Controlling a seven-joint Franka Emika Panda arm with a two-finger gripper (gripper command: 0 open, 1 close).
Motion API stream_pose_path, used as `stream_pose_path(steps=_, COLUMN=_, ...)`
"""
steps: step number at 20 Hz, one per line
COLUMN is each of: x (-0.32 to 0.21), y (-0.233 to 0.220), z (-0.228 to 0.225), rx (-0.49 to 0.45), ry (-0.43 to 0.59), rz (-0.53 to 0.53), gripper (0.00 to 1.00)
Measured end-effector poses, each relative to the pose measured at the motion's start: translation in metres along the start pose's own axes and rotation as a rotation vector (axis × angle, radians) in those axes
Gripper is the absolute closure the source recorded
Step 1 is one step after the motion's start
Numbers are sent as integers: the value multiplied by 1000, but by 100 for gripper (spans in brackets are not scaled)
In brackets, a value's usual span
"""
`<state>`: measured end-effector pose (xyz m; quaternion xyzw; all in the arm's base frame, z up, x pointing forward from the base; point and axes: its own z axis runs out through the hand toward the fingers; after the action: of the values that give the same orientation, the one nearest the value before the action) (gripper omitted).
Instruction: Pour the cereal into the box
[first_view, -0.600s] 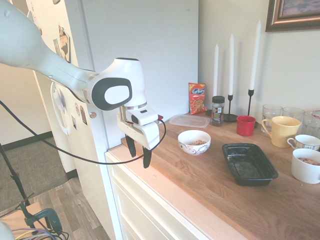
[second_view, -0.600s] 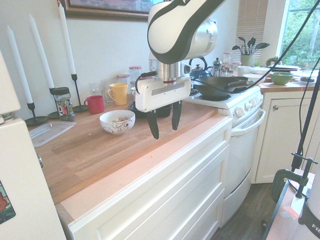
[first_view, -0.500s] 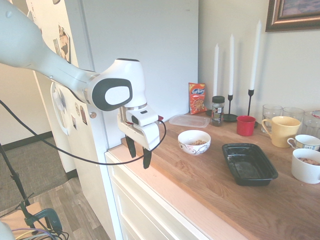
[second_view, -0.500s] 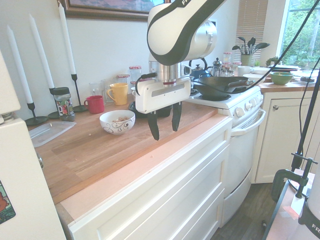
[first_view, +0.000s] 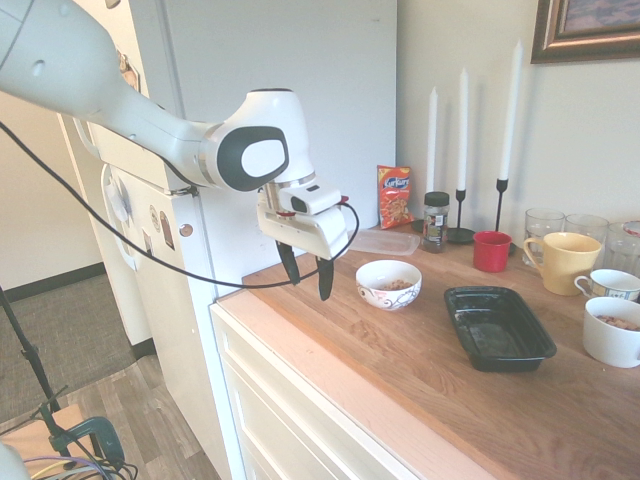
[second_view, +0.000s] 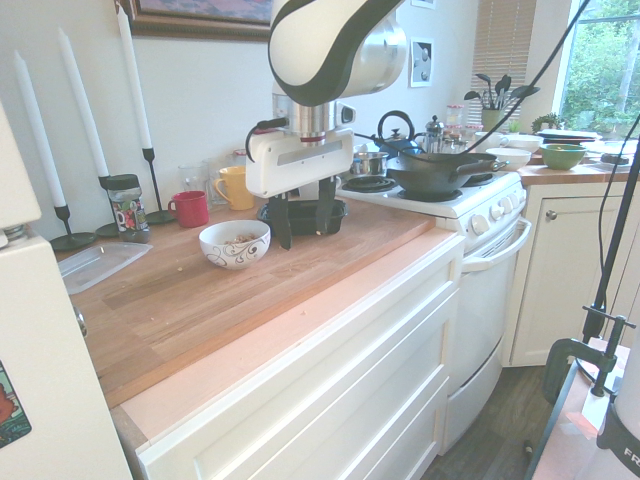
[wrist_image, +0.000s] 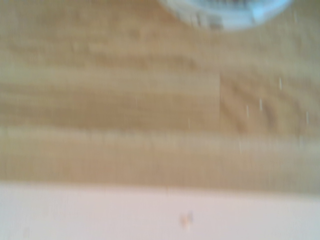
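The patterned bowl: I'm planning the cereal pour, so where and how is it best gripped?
Probably by the rim of the patterned bowl, on the side nearest the gripper, coming from above with one finger inside. It stands upright, its thin wall flares outward, it has no handle, and the cereal sits below the rim.

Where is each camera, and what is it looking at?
First exterior view: beside the counter, looking down across it toward the candles; the arm reaches in from the left, jaws open.

Second exterior view: at the counter's other end, by the fridge, facing the stove; the arm hangs from the top.

Wrist view: on the wrist, looking at wood up close; no arm shows.

Both exterior views share the patterned bowl and the black box.
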<state>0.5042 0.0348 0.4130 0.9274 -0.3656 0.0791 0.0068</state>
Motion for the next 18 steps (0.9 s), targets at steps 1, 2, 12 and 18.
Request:
stream_pose_path(steps=1, x=6, y=-15, z=2, rx=-7, ry=18, rz=-12, gripper=0)
stream_pose_path(steps=2, x=13, y=-30, z=5, rx=-14, ry=37, rz=-26, gripper=0)
stream_pose_path(steps=12, x=44, y=-135, z=70, rx=-144, ry=291, rz=-154, gripper=0)
stream_pose_path(steps=18, x=46, y=-161, z=112, rx=-192, ry=340, rz=-206, gripper=0)
